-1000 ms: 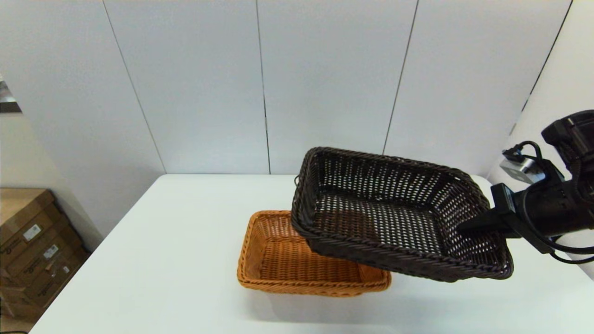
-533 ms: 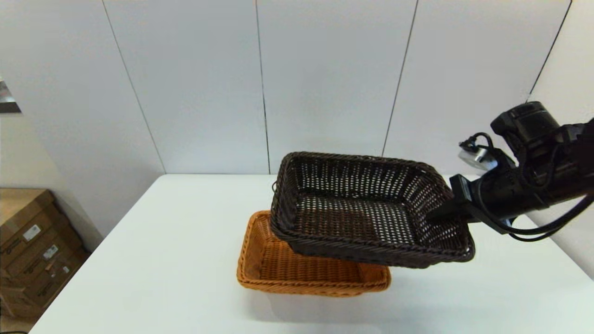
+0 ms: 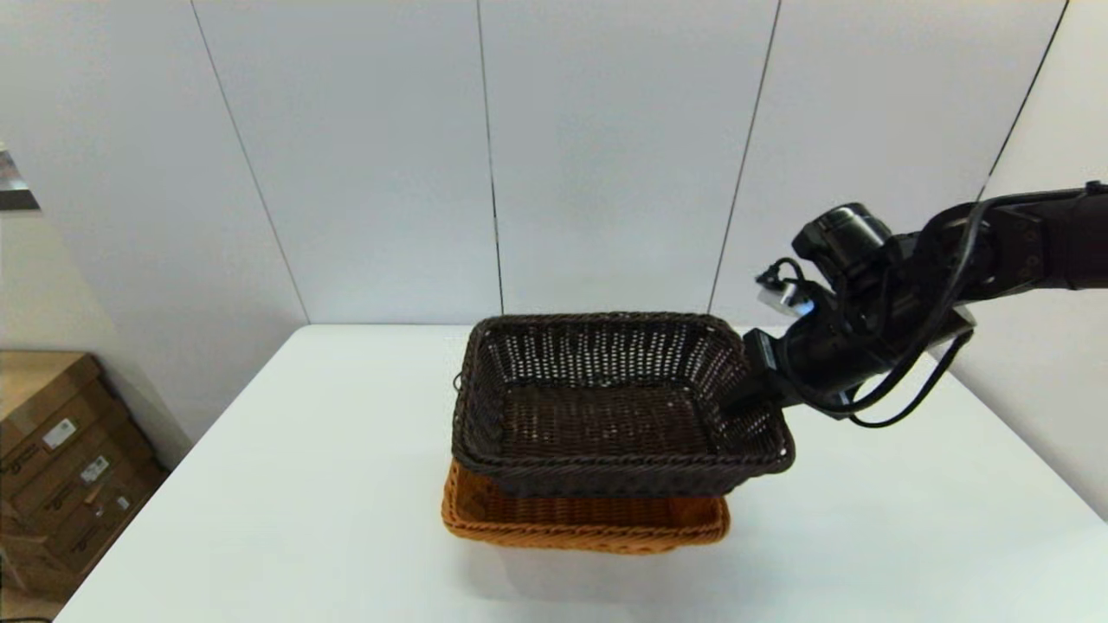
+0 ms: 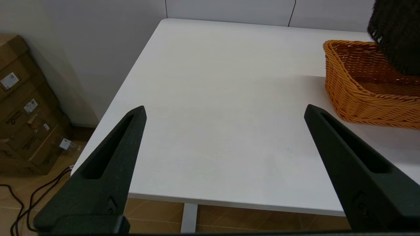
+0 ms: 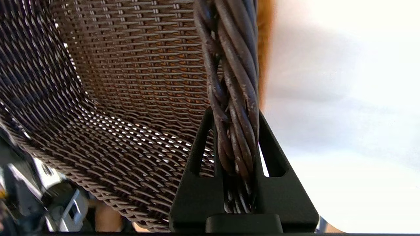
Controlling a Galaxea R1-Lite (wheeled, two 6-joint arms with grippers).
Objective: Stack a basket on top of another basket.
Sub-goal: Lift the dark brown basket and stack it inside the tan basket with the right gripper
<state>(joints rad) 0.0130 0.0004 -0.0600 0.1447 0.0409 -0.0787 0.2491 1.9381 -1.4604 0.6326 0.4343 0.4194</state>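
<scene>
Right wrist view showed my right end effector (image 5: pixel 234 144) clamped tight on the braided rim of the dark basket (image 5: pixel 131 98), one finger on each side of the braid, orange weave showing through the open mesh of its floor. On the head view I saw that same end effector (image 3: pixel 746 398) gripping the right-hand rim of the dark basket (image 3: pixel 606 407), which hung roughly level directly over the orange basket (image 3: pixel 580 523); whether the two touched I could not tell. The orange basket sat on the white worktop (image 3: pixel 303 484). My left end effector (image 4: pixel 224 111) was parked near the worktop's left front edge, fingers spread wide and holding nothing. Cardboard boxes (image 3: pixel 61 459) stood on the floor to the left.
</scene>
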